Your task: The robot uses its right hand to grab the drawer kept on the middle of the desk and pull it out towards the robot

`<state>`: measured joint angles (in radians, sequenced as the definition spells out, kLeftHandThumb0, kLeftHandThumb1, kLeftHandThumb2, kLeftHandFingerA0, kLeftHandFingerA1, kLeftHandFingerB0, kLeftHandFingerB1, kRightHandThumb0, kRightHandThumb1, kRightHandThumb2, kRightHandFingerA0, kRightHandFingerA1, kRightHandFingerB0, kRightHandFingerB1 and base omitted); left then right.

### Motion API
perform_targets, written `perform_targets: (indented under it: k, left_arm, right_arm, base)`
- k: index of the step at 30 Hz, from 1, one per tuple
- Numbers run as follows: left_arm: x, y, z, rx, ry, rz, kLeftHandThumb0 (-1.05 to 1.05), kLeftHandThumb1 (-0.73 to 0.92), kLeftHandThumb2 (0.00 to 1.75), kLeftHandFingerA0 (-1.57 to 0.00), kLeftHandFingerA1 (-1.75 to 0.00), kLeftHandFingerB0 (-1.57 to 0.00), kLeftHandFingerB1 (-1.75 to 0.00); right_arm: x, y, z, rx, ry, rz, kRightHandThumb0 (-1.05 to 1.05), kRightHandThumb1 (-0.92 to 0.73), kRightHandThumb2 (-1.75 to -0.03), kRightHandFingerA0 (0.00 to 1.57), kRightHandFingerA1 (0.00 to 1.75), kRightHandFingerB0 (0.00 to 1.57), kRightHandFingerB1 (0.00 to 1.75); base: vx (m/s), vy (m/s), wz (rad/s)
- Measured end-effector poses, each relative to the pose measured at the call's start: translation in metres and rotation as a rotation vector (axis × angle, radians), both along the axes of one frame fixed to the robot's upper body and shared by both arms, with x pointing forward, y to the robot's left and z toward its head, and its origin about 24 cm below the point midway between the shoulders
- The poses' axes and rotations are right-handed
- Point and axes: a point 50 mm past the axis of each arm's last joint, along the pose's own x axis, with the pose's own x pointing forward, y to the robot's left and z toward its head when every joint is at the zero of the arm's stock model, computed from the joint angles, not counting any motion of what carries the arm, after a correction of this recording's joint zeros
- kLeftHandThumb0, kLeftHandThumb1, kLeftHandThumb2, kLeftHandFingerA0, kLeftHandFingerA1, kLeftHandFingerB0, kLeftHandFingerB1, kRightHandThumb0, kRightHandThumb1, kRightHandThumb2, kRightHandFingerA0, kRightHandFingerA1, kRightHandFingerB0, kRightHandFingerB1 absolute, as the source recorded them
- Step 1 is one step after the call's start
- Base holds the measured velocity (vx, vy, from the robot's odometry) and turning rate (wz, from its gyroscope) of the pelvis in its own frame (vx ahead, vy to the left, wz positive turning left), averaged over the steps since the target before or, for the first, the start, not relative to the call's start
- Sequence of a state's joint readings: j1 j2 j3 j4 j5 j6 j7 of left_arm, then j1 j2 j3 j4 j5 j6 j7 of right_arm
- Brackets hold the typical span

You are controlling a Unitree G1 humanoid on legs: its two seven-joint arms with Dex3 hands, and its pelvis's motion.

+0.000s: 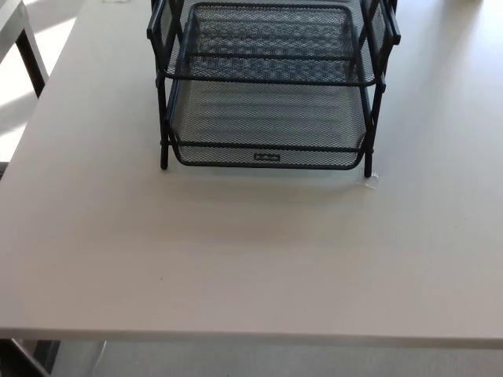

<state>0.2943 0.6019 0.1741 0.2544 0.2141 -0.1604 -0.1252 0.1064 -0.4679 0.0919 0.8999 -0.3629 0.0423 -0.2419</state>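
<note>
No robot hand showed, so I could not tell if either was open or shut. The black wire drawer (267, 129) sat in its rack (163, 118) at the far middle of the pale surface (236, 259).

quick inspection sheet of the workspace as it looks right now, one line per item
surface: pale desk, bare in front of the rack, sunlit floor beyond its left edge.
job's things: black mesh drawer rack stands mid-desk at the far side; lower drawer sits between the frame legs, small label on its front edge; upper drawer above it. Both look empty.
clutter: small clear scrap by the rack's front right leg; otherwise nothing seen.
hands: neither hand in view.
cables: thin white one on the floor at the lower left.
surroundings: dark leg of a second piece of furniture at the upper left; floor below the desk's near edge.
</note>
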Motion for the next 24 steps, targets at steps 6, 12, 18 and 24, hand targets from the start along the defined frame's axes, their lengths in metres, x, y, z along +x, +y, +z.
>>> perform_targets:
  k: [6,12,18,24]
  left_arm:
    - [0.009,-0.012,0.041,0.105,-0.062,-0.204,-0.29,0.58,0.58,-0.79,-0.89,-0.80,-0.57]
    - [0.010,-0.022,0.056,0.142,-0.067,-0.323,-0.29,0.58,0.57,-0.78,-0.86,-0.79,-0.58]
    - [0.009,-0.023,0.056,0.140,-0.053,-0.336,-0.28,0.58,0.57,-0.79,-0.87,-0.79,-0.58]
    - [0.009,-0.023,0.057,0.139,-0.046,-0.348,-0.29,0.58,0.57,-0.78,-0.85,-0.78,-0.57]
  right_arm:
    - [0.007,-0.022,0.030,-0.157,-0.093,0.042,-0.62,-0.69,-0.61,0.36,0.55,0.29,0.30]
    - [0.009,-0.053,0.080,-0.317,-0.159,0.040,-0.62,-0.72,-0.62,0.41,0.51,0.29,0.30]
    - [0.012,-0.077,0.113,-0.378,-0.170,-0.037,-0.60,-0.66,-0.60,0.39,0.49,0.28,0.30]
    - [0.014,-0.106,0.153,-0.430,-0.165,-0.141,-0.59,-0.63,-0.59,0.24,0.45,0.30,0.30]
  base:
    - [0.00,0.000,0.00]
    - [0.00,0.000,0.00]
    - [0.00,0.000,0.00]
    - [0.00,0.000,0.00]
